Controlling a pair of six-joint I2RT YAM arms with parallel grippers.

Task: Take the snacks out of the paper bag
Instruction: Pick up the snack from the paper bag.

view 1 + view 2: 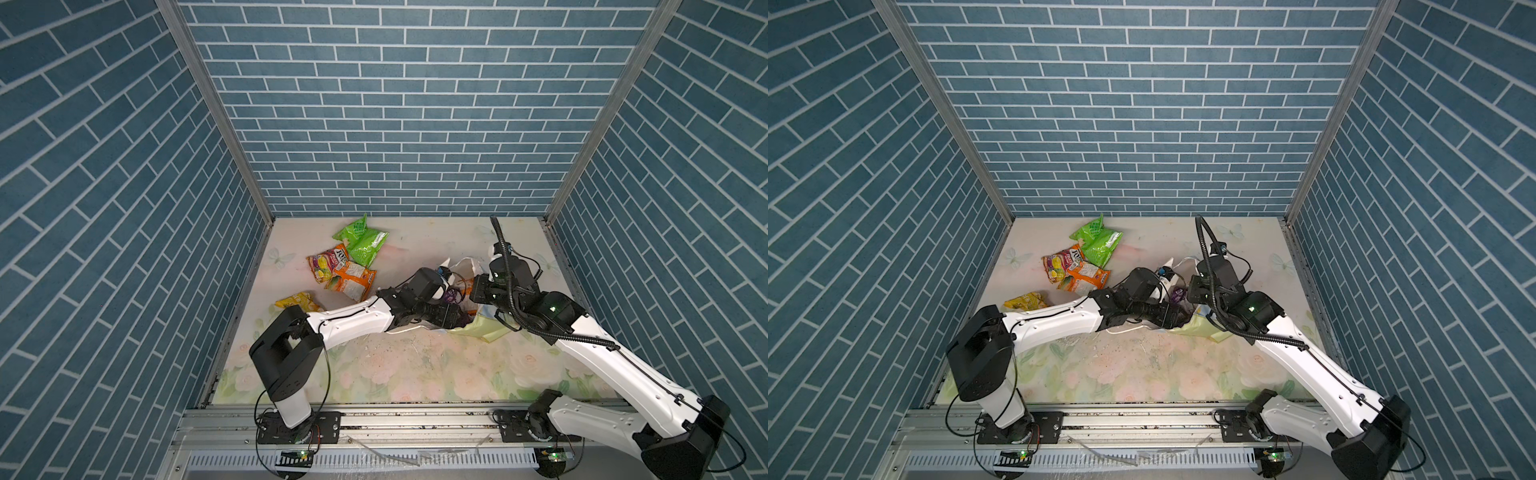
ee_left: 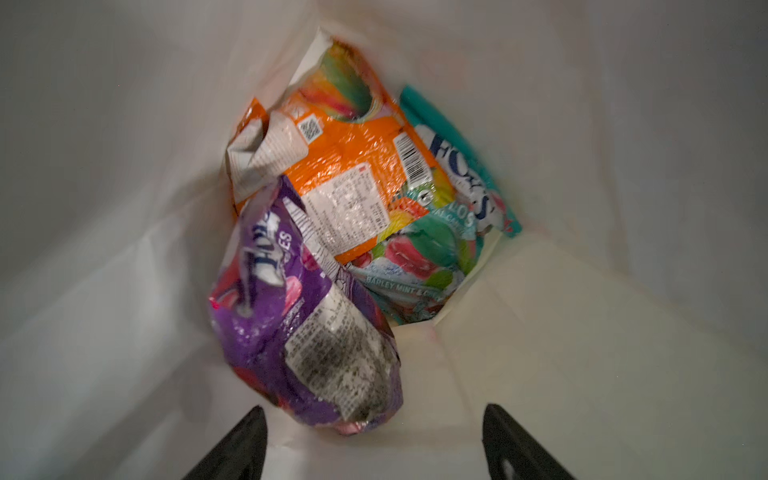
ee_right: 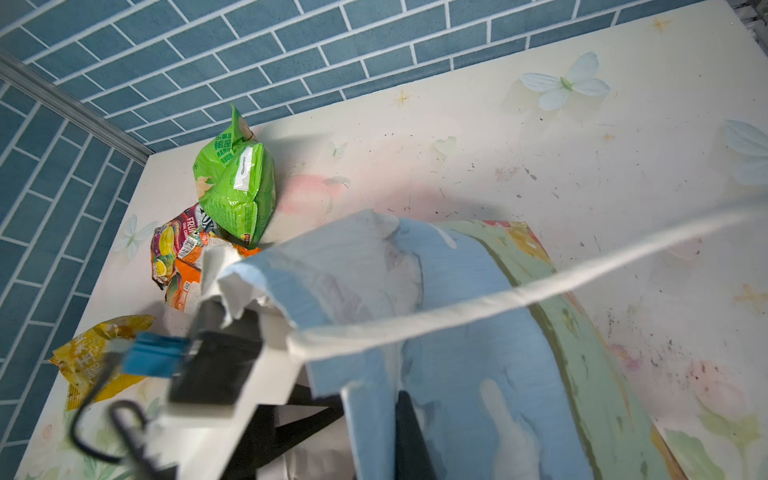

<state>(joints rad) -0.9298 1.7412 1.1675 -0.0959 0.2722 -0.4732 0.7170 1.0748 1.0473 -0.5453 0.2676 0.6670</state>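
Picking the next snack is the step in hand: left gripper [image 2: 374, 409] sits inside the paper bag [image 2: 124, 208], jaws wide and empty, purple packet [image 2: 291, 332] just ahead, orange packet [image 2: 353, 174] beyond. Right gripper [image 3: 405, 415] is pinched on the bag's rim (apparently holding the mouth open). Next: advance, close, lift clear.

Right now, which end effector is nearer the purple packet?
Left. The left end effector is open inside the paper bag, close to the purple packet; the right end effector grips the bag's rim, outside.
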